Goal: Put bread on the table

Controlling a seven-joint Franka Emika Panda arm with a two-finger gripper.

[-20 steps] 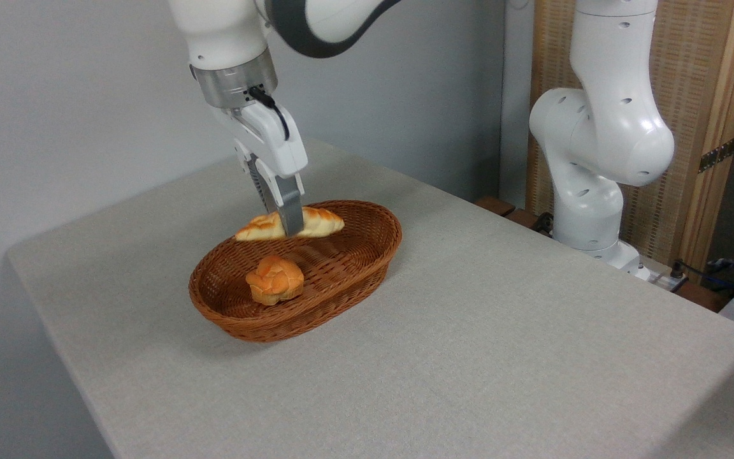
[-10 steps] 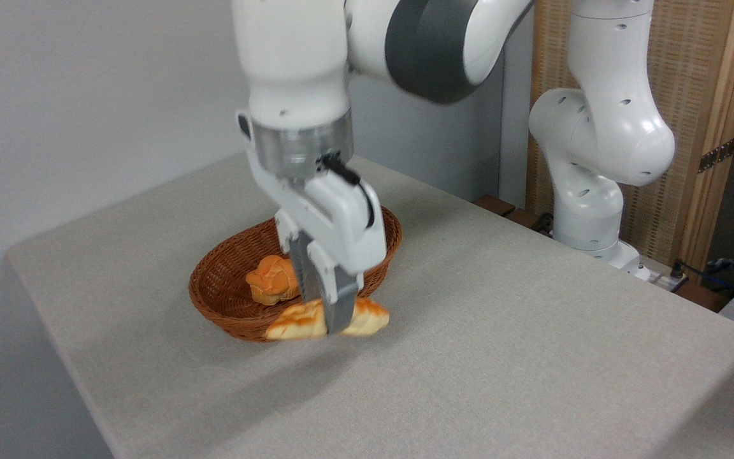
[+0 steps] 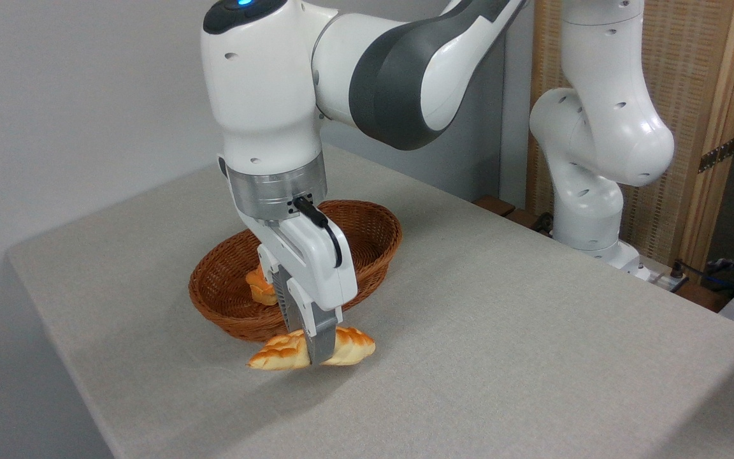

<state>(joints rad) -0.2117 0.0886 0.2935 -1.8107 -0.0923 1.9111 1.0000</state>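
Wicker basket sits mid-counter with an orange bun inside, mostly hidden behind the arm's wrist. A second white arm section stands at the counter's far right edge. The jaws are clamped across the middle of the bread, which hangs level just in front of the basket, low over the grey cloth; whether it touches is unclear.

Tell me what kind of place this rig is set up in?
Probably a lab or test room, not a kitchen: a plain grey-beige cloth-covered table against a bare grey wall, a white robot arm's base mounted beside it, and loose cables trailing at the right edge.
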